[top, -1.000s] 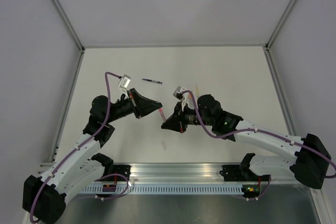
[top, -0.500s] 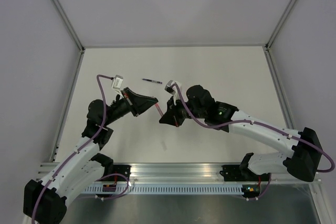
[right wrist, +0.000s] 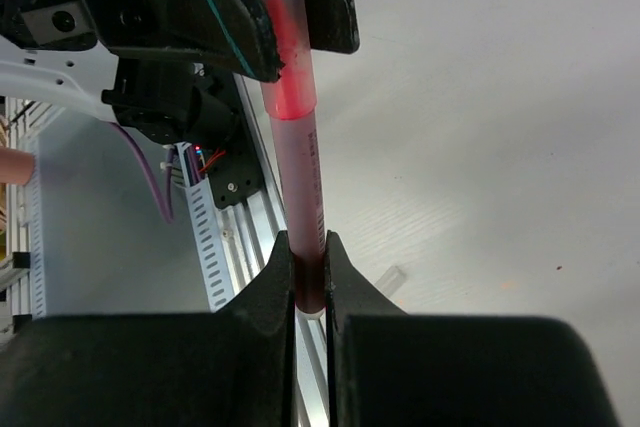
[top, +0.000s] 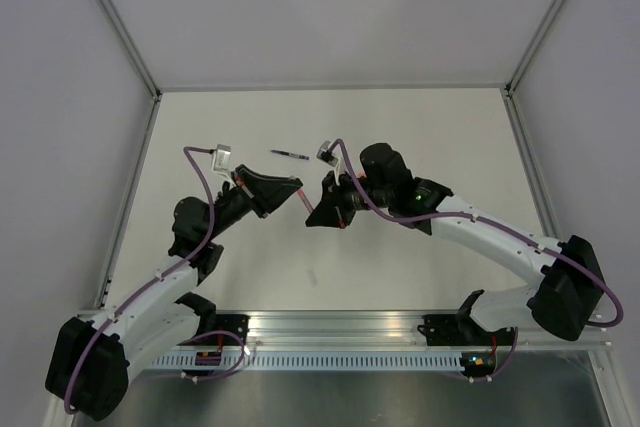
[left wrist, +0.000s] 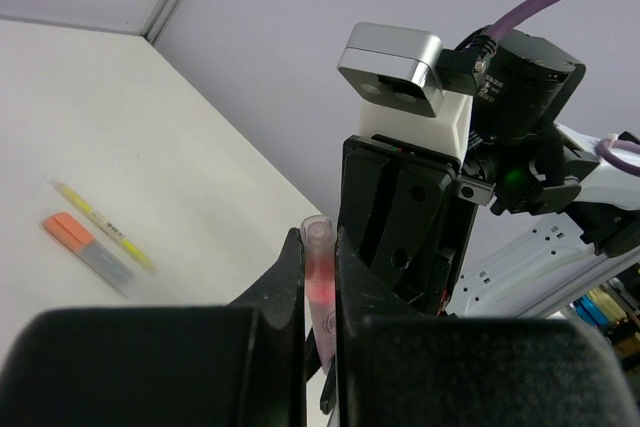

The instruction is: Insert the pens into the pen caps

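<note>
Both arms meet mid-table: the right gripper [top: 312, 217] is clenched on the red-pink pen [right wrist: 305, 197], whose shaft runs from its fingers toward 12 o'clock, straight into the left gripper [top: 292, 190], clamped tight on a translucent pen cap [left wrist: 318, 267]. How deep the tip sits, I can't tell. The dark purple pen [top: 290, 154] lies at 12 o'clock from the pair.

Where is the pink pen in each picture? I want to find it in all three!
Top external: the pink pen is in the middle, held between the left gripper and the right gripper.
Left wrist: pink pen at bottom centre, pinched upright.
Right wrist: pink pen in the centre, running upward from the bottom.
Shared landmark: the left gripper clamping the pen shows in all three views.
</note>
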Motion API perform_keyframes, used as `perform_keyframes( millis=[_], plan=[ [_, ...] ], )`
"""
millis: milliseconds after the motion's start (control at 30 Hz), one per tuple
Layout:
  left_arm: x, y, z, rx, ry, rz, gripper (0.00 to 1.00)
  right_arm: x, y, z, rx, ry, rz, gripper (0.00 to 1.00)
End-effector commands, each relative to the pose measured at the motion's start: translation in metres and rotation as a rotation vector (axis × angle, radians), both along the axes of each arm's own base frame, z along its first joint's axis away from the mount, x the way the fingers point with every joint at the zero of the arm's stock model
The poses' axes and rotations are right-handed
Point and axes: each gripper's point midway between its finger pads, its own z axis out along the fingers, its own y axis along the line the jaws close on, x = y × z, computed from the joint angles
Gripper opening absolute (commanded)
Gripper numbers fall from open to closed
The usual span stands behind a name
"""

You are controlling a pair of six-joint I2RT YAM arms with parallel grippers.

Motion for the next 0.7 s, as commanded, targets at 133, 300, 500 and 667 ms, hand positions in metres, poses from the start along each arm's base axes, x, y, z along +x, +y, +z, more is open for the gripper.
perform_keyframes(
  millis=[133,300,500,667],
  plan=[
    [-0.104,-0.047,-0.054,0.156,0.057,-0.546,0.02,0.073,-0.001,0.179,0.489,-0.428,-0.117,0.00],
    [-0.120,-0.050,-0.047,0.121,-0.003,-0.603,0.02,0.074,-0.017,0.197,0.559,-0.421,-0.060,0.00],
    [-0.121,-0.054,-0.061,0.139,0.037,-0.617,0.02,0.091,-0.040,0.209,0.550,-0.428,-0.121,0.00],
    [-0.113,-0.067,-0.070,0.182,0.071,-0.583,0.02,0.104,-0.043,0.201,0.461,-0.452,-0.171,0.00]
  ],
)
